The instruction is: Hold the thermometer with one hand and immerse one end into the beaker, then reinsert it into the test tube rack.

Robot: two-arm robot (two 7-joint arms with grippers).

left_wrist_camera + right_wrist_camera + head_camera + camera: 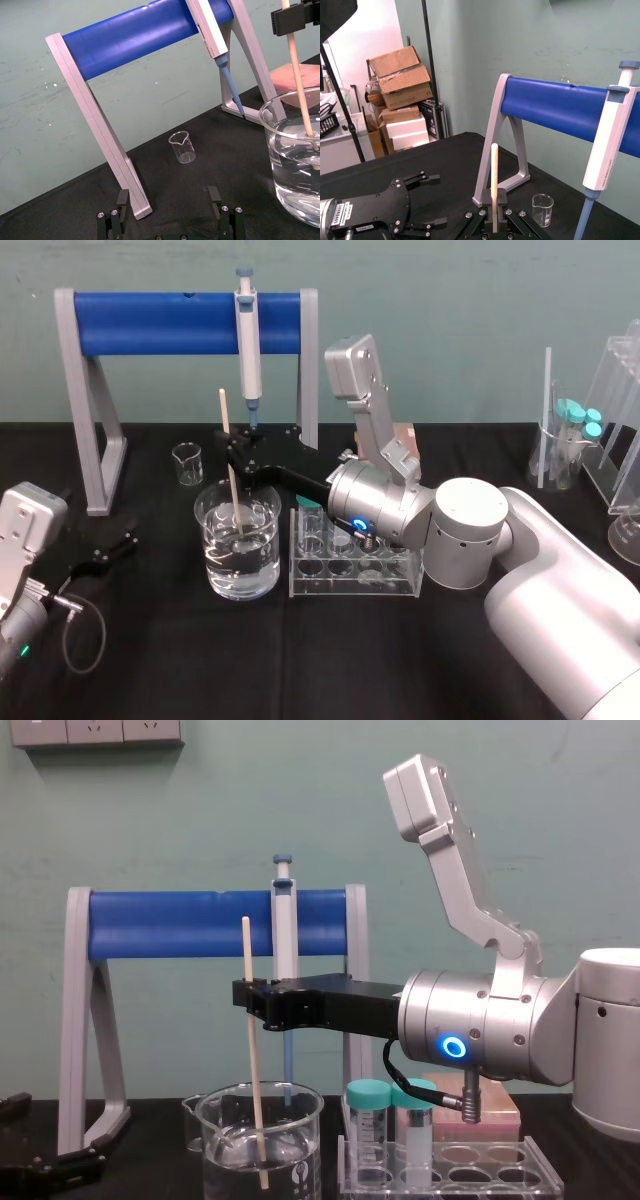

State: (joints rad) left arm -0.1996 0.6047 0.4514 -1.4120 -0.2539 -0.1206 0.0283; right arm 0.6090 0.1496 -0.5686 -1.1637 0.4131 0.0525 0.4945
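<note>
Over the beaker (216, 562), right gripper (232, 460) level around thermometer (226, 415).

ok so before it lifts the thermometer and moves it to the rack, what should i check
1. Right end effector shut on thermometer: ok.
2. Thermometer's lower end dipped inside the beaker: ok.
3. Thermometer near upright, only slightly tilted: ok.
4. Rack has open holes beside its capped tubes: ok.
5. Gap to the pipette hanging behind the beaker: cannot tell.
6. Left end effector open, parked on the table left of the beaker: ok.
</note>
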